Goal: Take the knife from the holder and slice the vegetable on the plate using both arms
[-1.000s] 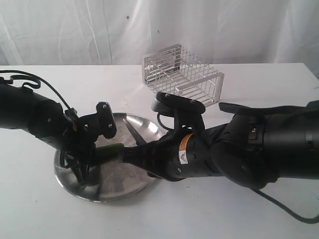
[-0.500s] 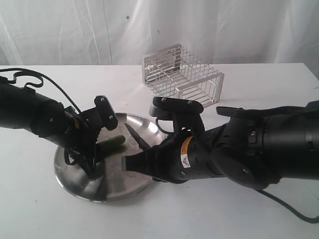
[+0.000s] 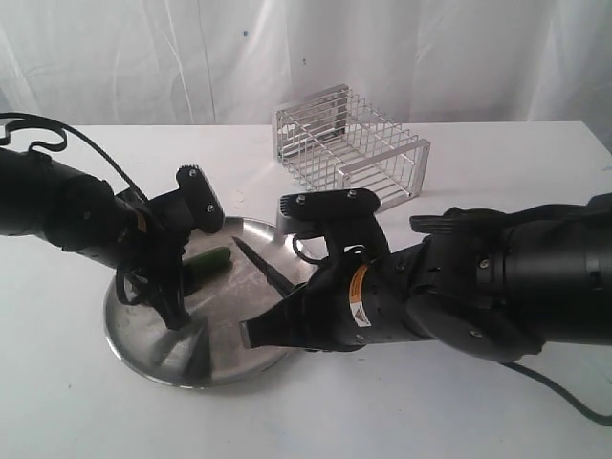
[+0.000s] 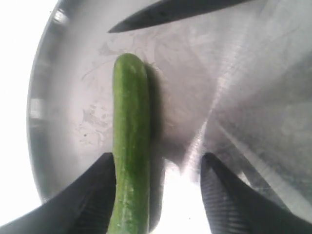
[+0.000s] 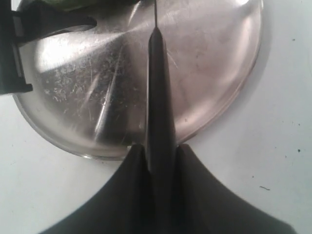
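Crowded plate [image 3: 222, 356] — knife [image 3: 263, 264] over centre, vegetable [image 3: 208, 258] between jaws of left tool [image 4: 161, 195], holder [image 3: 349, 143] well apart.

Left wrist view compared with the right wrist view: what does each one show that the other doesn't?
Only the left wrist view: the vegetable at full length on the plate, between the fingers of the open left gripper, close against one of them. Only the right wrist view: the right gripper shut on the handle of the knife. Both: the plate and the knife's blade. The right wrist view catches only a green sliver of the vegetable at its edge.
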You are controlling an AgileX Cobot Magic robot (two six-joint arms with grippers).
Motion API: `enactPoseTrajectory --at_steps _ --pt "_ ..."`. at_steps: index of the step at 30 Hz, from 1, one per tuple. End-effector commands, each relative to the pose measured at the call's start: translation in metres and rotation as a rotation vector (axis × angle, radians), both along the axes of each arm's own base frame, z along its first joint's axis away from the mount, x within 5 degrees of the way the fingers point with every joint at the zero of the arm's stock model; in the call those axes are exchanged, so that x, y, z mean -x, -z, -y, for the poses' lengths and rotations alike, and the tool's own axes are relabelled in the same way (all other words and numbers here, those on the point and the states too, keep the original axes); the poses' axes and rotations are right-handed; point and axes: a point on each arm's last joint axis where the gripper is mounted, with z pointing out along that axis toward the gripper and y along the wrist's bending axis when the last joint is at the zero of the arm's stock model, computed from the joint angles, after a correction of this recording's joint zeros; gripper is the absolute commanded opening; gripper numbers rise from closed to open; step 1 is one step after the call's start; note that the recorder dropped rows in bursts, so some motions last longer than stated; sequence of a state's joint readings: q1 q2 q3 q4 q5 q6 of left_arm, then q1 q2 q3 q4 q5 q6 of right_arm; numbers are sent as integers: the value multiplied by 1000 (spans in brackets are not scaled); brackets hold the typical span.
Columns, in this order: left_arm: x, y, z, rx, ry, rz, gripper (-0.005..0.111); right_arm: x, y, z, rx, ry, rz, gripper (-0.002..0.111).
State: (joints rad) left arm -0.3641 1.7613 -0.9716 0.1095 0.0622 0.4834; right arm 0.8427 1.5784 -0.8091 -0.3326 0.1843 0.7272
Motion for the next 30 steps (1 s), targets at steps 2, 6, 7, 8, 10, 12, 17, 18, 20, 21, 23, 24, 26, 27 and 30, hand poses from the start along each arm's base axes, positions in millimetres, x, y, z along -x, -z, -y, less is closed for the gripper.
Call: enactPoseTrajectory --at_steps 2,6,7,8,10,12,17,18,20,21,23,24,26,27,30 --pt "6 -10 1 9 -6 -7 57 -4 -10 -5 -16 -59 77 5" --pt "7 -15 0 12 -7 2 57 -13 -9 -14 9 -93 108 5" --pt "8 -18 0 14 -7 7 57 -15 -9 -16 21 -101 113 5" --pt "8 -19 0 16 -8 10 57 -18 -8 -18 31 -102 113 5" --pt "10 -24 -1 20 -10 16 57 -23 -3 -22 75 -89 88 5" --pt "11 -29 -1 25 -10 29 57 -26 6 -23 116 -81 60 5" --pt "10 -33 -1 37 -9 58 57 -27 13 -27 114 -93 55 5" --pt "10 -34 -1 38 -9 62 57 -26 12 -28 109 -96 58 5" --pt "8 -35 -1 49 -12 84 57 -24 12 -31 104 -106 59 5" --pt "8 -35 -1 50 -12 86 57 -23 12 -32 103 -110 61 5" --pt "8 -35 -1 51 -12 88 57 -22 12 -33 102 -114 61 5" --pt "8 -36 0 54 -13 92 57 -22 11 -33 101 -115 62 5" --pt "7 -36 0 63 -19 95 57 -22 10 -34 98 -114 65 5" --pt "7 -36 0 63 -19 95 57 -23 9 -34 97 -114 67 5" --pt "7 -36 0 65 -23 94 56 -25 5 -36 91 -106 72 5"
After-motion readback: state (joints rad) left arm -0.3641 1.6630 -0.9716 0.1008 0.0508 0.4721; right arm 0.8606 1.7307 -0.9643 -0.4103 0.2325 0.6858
